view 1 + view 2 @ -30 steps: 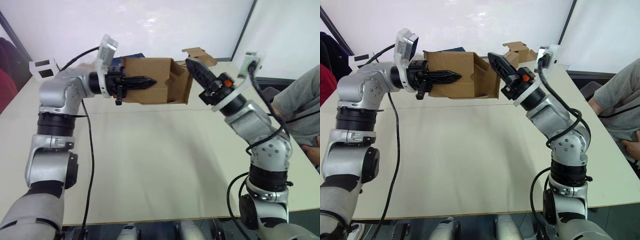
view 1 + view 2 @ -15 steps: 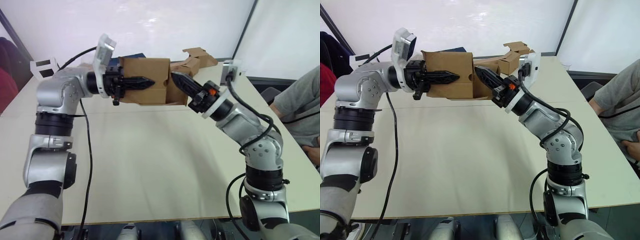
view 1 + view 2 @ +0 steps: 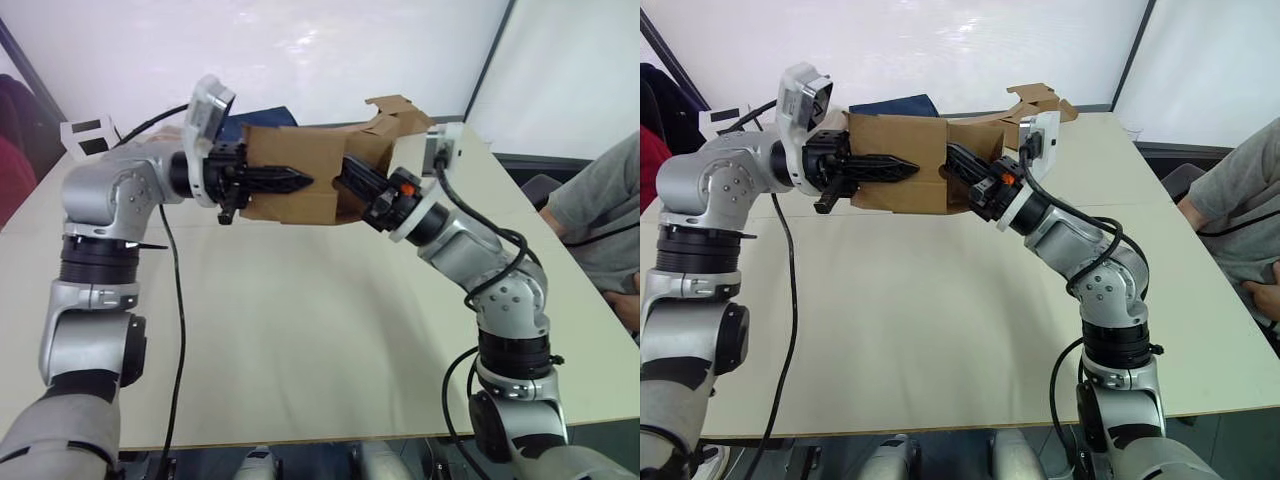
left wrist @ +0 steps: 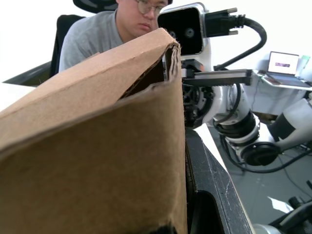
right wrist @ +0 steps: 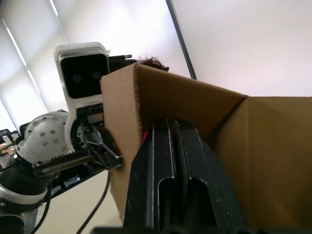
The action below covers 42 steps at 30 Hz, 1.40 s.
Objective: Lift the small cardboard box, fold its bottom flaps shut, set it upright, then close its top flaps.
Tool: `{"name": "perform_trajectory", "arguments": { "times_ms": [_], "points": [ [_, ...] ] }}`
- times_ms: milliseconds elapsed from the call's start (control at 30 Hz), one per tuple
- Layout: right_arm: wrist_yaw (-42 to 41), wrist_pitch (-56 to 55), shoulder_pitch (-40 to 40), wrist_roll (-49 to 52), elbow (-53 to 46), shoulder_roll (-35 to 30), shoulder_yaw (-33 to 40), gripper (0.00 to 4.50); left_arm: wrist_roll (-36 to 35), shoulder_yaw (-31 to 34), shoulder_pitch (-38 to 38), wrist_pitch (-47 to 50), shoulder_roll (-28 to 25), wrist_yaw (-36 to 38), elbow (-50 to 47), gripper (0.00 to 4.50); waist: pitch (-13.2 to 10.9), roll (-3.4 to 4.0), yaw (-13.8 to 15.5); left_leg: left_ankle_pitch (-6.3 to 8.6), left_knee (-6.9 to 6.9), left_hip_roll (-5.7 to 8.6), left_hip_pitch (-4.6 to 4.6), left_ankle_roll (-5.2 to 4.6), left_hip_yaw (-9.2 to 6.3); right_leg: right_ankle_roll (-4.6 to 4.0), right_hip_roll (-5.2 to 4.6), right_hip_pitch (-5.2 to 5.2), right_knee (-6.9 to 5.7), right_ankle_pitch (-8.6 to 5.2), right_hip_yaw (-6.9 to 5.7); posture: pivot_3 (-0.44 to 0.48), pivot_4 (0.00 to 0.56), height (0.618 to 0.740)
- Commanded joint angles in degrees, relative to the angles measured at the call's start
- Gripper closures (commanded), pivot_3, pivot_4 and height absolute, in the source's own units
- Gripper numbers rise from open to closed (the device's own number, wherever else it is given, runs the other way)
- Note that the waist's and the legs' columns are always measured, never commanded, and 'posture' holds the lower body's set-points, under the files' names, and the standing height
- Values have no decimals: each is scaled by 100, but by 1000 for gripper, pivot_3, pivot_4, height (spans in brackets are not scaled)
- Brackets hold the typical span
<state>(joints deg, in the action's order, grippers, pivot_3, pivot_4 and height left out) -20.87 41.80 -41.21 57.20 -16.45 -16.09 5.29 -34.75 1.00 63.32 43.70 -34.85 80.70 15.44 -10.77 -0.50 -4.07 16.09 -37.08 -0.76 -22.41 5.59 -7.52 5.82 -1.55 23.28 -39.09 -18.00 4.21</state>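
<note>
Held above the table: small cardboard box, lying sideways, one wall pinched in left gripper. Right gripper, fingers pressed together, reaching inside its open end.

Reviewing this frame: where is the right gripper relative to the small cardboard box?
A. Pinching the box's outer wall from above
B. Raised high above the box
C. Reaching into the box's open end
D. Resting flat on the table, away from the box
C: the right gripper, fingers together, reaches inside the open end of the small cardboard box, with cardboard walls around it, while the left gripper holds the box above the table.
</note>
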Motion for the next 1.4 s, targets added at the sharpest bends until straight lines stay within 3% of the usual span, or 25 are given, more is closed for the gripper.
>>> {"name": "perform_trajectory", "arguments": {
  "times_ms": [33,300,400,500,567,767,933,1067,1400],
  "points": [
    [-291,1,19,86,-355,-232,124,4420,58,148,101,-287,52,-211,40,4500,0,0,12,0,0,0,0,0,0,0,0,0,0,0,0,0,150,740],
    [-767,120,265,481,-156,-1134,988,4420,36,156,119,-529,251,-396,93,4500,-1,-1,17,7,-4,3,-5,-13,0,1,-3,-1,5,0,-1,0,150,740],
    [-953,78,565,170,-16,-1613,1215,4420,51,136,139,-597,255,-405,154,4500,-1,-1,13,8,-2,2,-3,-14,0,1,-1,-1,3,0,0,0,150,740],
    [-1233,178,870,202,-108,-1947,1265,4420,53,119,145,-616,248,-384,175,4500,-1,-1,12,8,-2,3,-3,-15,2,1,-1,-1,4,0,1,0,150,740],
    [-1374,202,1142,-65,-357,-2081,896,4420,13,121,187,-580,246,-355,199,4500,-1,-1,4,8,-2,2,-2,-15,2,1,-1,-1,4,0,1,0,150,740],
    [-1389,-290,1301,-1021,-366,-1809,117,4420,-32,123,245,-479,211,-307,168,4500,-1,0,2,8,-2,0,2,-15,2,1,5,-1,1,0,4,0,150,740],
    [-1301,-393,1125,-1127,-306,-1442,10,4420,-104,122,238,-322,163,-250,65,4500,-2,-2,19,4,-5,4,-4,-7,2,2,-2,-2,5,0,3,0,150,740],
    [-1037,-300,841,-725,-154,-909,269,4420,-51,38,88,-263,85,-143,-26,4500,-2,-1,-2,1,-3,2,-1,-1,2,2,1,-1,3,0,3,0,150,740],
    [-993,-16,680,-566,-318,-597,15,4420,-72,88,28,-200,84,-190,-97,4500,-2,-1,4,0,-2,2,-1,1,1,1,0,-2,2,0,3,0,150,740]
  ]
}}
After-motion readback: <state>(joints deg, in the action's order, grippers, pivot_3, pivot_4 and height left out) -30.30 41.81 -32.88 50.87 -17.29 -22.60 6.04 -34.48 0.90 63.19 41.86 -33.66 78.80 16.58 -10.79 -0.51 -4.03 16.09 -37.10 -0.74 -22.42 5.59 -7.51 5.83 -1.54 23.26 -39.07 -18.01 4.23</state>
